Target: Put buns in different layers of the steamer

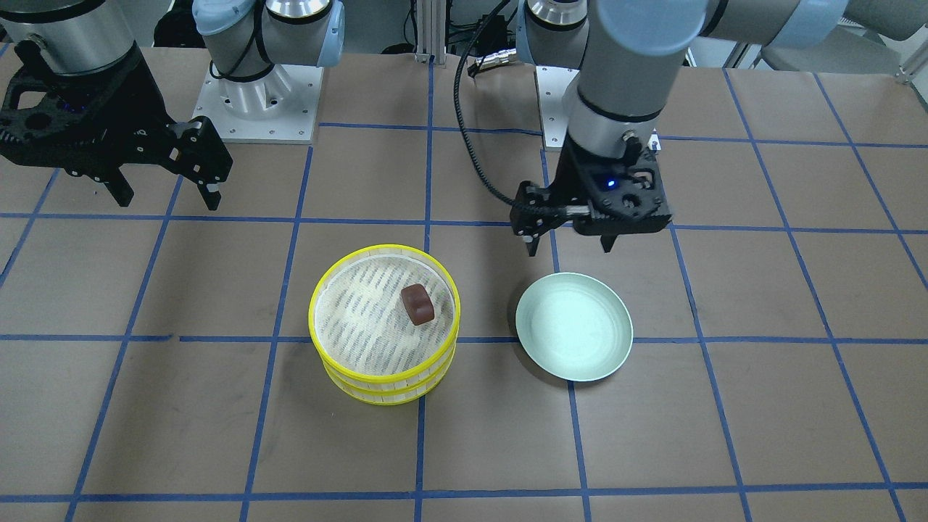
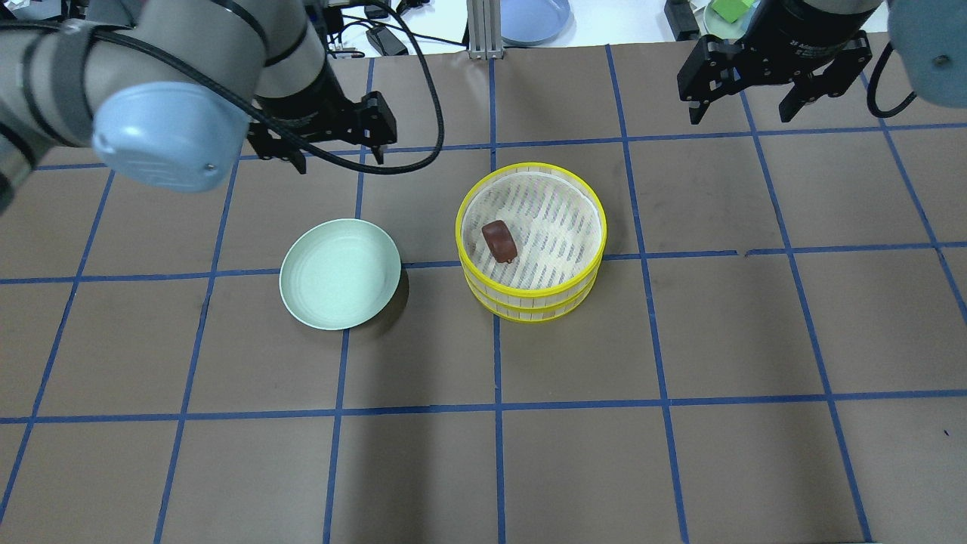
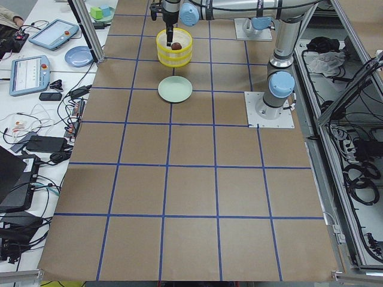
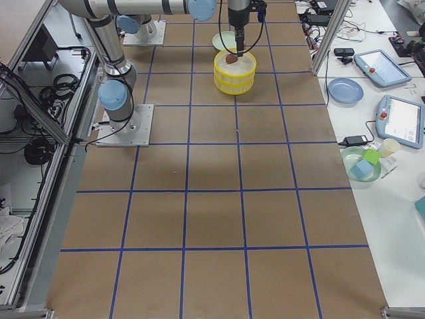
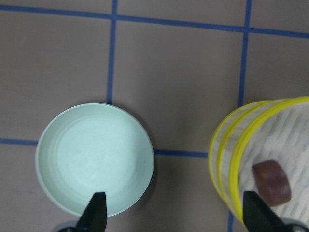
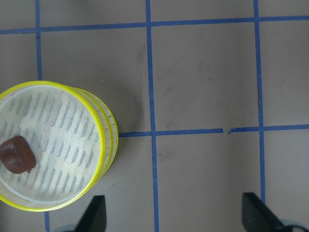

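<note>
The steamer (image 1: 313,319) is two stacked yellow-rimmed trays near the table's middle; it also shows in the overhead view (image 2: 529,302). The dark reddish-brown bun (image 1: 417,303) lies on the top layer's slatted base (image 2: 499,241), (image 5: 272,182), (image 6: 17,153). The cream-white bun shows in no view. My left gripper (image 1: 570,246) is open and empty, hovering just behind the pale green plate (image 2: 338,162), (image 5: 176,212). My right gripper (image 1: 168,201) is open and empty, raised well off to the steamer's far side (image 2: 742,115), (image 6: 176,215).
The pale green plate (image 1: 573,326) lies empty beside the steamer (image 2: 340,273), (image 5: 94,157). The arm bases (image 1: 257,94) stand at the robot's edge of the table. Side benches with tablets and bowls (image 4: 345,90) lie beyond the table's far edge.
</note>
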Controlling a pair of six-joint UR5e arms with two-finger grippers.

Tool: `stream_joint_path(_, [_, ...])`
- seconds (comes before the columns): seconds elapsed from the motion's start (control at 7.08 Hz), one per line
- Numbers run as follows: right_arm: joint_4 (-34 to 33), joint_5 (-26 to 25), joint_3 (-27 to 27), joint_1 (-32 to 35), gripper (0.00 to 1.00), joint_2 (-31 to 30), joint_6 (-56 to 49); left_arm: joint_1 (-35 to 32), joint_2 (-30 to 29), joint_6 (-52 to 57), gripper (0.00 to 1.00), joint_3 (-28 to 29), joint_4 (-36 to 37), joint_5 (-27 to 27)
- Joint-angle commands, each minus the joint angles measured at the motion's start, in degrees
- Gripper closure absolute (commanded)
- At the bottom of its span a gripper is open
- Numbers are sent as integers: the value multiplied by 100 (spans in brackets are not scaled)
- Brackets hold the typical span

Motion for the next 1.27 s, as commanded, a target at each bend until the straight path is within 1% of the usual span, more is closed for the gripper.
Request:
stream_joint_path(0.0, [0,0,0,0,0,0,0,626,498,475,0,314,-845,88])
stream_joint_path(0.14, [9,0,9,0,0,0,0,793,482,624,0,377,-918,10])
stream_joint_path(0.28, [9,0,9,0,0,0,-9,821,456,651,0,421,-893,-104])
stream_joint_path(0.42, [9,0,9,0,0,0,-9,830,438,904,1,430,-840,-114])
stream_joint_path(0.71, [18,0,9,0,0,0,-9,847,421,932,1,439,-857,-498])
stream_joint_path(0.85, [18,0,9,0,0,0,-9,822,395,941,1,448,-901,-370])
stream_joint_path(0.99, [27,0,9,9,0,0,-9,760,394,968,1,448,-910,-369])
stream_joint_path(1.13, [27,-8,9,9,0,0,-9,742,394,1072,2,448,-1084,-360])
